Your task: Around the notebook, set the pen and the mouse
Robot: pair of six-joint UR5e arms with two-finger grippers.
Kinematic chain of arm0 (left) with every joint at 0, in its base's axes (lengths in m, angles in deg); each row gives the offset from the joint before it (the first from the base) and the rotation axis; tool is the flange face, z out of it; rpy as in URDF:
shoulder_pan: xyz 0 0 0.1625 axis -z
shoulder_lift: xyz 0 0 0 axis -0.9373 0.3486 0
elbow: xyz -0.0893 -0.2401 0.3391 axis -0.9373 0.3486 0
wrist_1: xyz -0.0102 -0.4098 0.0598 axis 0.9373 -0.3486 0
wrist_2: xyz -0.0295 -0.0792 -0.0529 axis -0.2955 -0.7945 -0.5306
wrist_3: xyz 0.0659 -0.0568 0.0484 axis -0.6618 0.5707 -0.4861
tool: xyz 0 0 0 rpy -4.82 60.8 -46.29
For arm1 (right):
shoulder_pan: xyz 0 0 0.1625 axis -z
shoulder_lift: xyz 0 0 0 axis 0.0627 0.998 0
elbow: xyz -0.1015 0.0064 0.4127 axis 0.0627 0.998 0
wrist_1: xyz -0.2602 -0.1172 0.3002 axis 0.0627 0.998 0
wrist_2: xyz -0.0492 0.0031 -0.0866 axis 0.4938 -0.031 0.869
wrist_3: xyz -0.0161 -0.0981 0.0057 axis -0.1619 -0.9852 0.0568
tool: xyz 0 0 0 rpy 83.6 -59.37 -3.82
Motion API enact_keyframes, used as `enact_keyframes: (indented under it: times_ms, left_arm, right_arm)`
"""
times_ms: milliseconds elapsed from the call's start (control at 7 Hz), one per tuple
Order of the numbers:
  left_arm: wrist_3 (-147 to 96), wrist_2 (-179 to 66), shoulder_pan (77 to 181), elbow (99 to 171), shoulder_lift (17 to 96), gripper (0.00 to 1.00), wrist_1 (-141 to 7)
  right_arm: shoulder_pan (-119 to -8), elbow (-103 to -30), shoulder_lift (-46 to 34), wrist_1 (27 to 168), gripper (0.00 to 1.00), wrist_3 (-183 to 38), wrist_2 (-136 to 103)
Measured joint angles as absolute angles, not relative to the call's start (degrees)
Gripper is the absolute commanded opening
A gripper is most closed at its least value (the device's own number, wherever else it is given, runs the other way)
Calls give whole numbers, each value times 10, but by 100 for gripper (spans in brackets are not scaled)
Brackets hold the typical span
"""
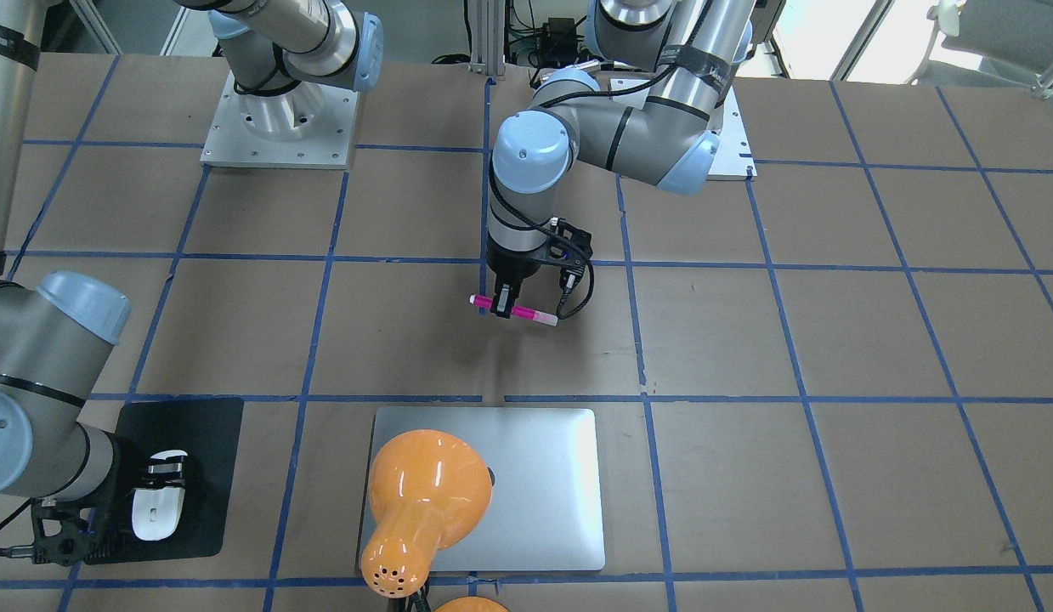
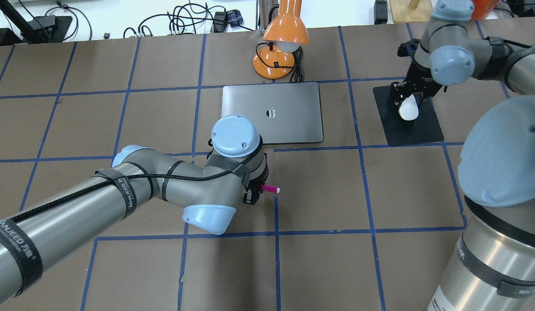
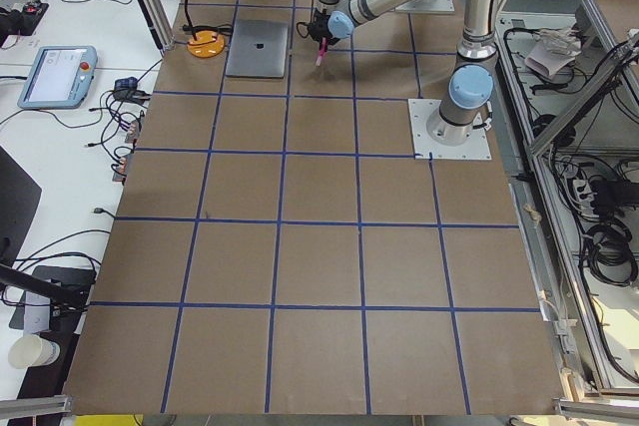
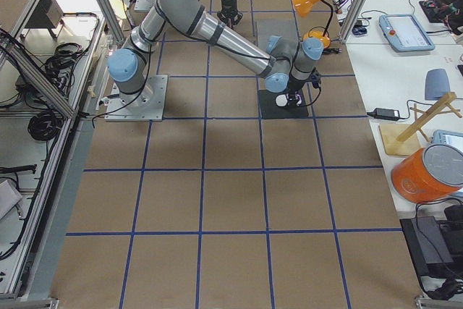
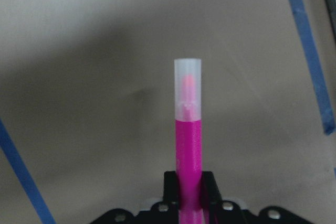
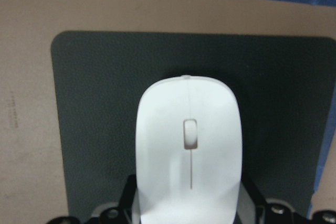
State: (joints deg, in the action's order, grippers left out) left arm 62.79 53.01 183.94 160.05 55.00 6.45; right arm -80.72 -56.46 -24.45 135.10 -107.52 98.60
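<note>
The magenta pen [image 1: 528,314] hangs level just over the brown table, and my left gripper [image 1: 502,304] is shut on its middle. Its pale cap end [image 5: 187,85] points away from the wrist camera, with the body [image 2: 270,188] showing beside the wrist. The silver notebook [image 2: 289,116] lies closed on the far side of the pen, a grid square away. On the other side of the table, my right gripper [image 1: 165,467] is shut on the white mouse [image 6: 189,145], at the black pad [image 2: 416,127]. I cannot tell whether the mouse [image 1: 158,510] touches the pad.
An orange desk lamp [image 2: 284,39] stands behind the notebook; in the front-facing view its shade [image 1: 424,484] hides part of the notebook [image 1: 543,476]. Blue tape lines grid the brown table. Cables lie beyond the far edge.
</note>
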Motion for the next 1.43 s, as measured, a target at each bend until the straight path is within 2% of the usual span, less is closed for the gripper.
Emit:
enact_keyframes:
  times_ms: [286,429,571,1000,1429]
  left_arm:
    - [674,524,1864,1573,575,0,47]
    - [676,524,1869,1565,581,67,38]
    - [678,525,1871,1562,586,100,27]
    - [669,532,1868,1536,583,100,7]
    - [418,529,1820,1440,518,100,-180]
  right_arm:
    - [-812,-563,-213,1338,100,-1075,988]
    - [-817,-563,-187,1319,100,-1074,989]
    - [-821,-563,-161,1301,100,-1073,988]
    - [-871,-564,-70,1226,100,-1037,980]
    - [-901,-571,73,1082,100,-972,938]
